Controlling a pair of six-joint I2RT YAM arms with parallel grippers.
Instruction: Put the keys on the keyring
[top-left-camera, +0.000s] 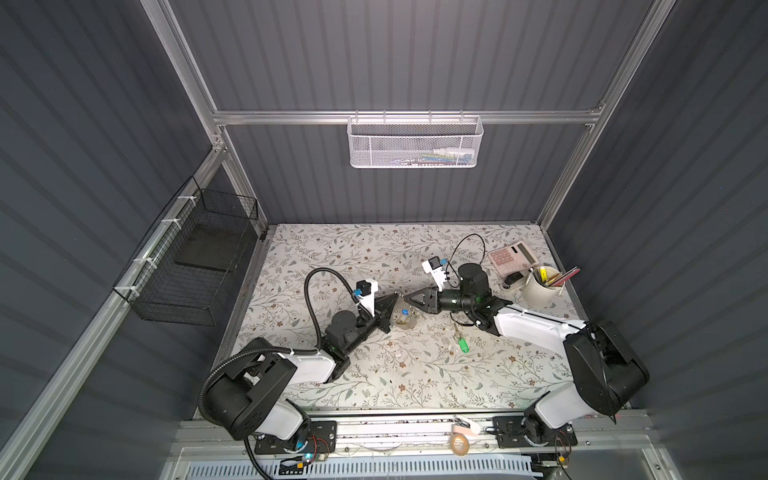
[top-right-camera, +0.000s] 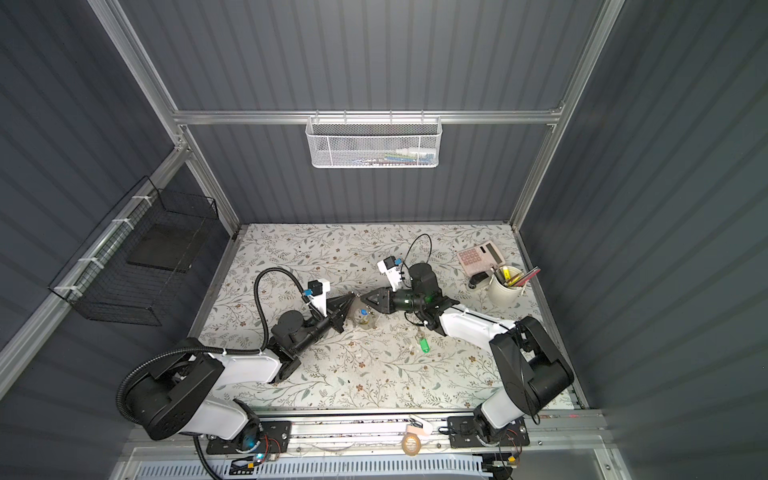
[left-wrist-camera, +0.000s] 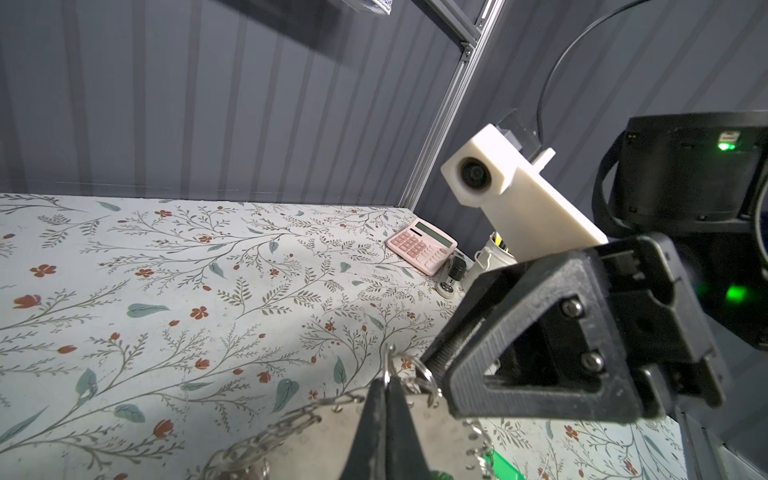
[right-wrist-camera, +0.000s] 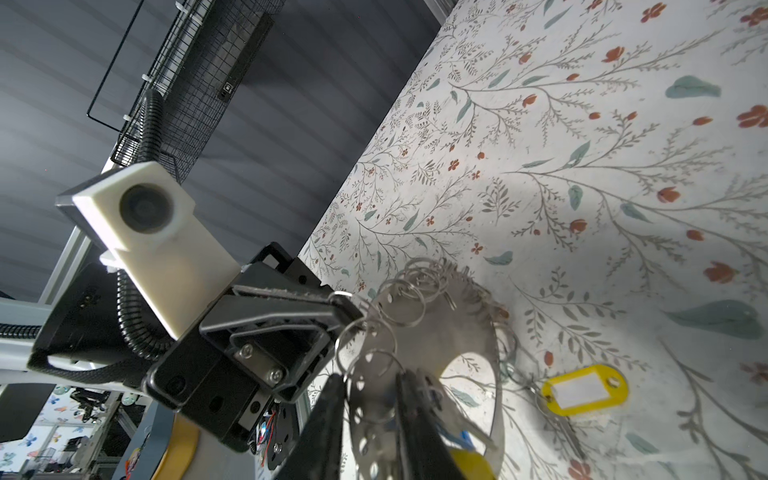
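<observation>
The keyring (top-left-camera: 406, 319) hangs in the air at mid-table between both arms. It is a grey holed loop (right-wrist-camera: 449, 332) strung with small silver rings and blue and yellow tags (right-wrist-camera: 582, 388). My left gripper (left-wrist-camera: 387, 380) is shut on one small ring at its top edge. My right gripper (right-wrist-camera: 370, 382) faces it from the other side, and its jaws stand a little apart on either side of the loop's rim. In both top views the two tips nearly meet (top-right-camera: 357, 297). The keys with the green tag (top-left-camera: 462, 343) lie on the table below my right forearm.
A pink calculator (top-left-camera: 512, 257), a small black item (top-left-camera: 513, 279) and a white pen cup (top-left-camera: 540, 286) stand at the back right. A black wire basket (top-left-camera: 195, 266) hangs on the left wall and a white mesh basket (top-left-camera: 415, 143) on the back wall.
</observation>
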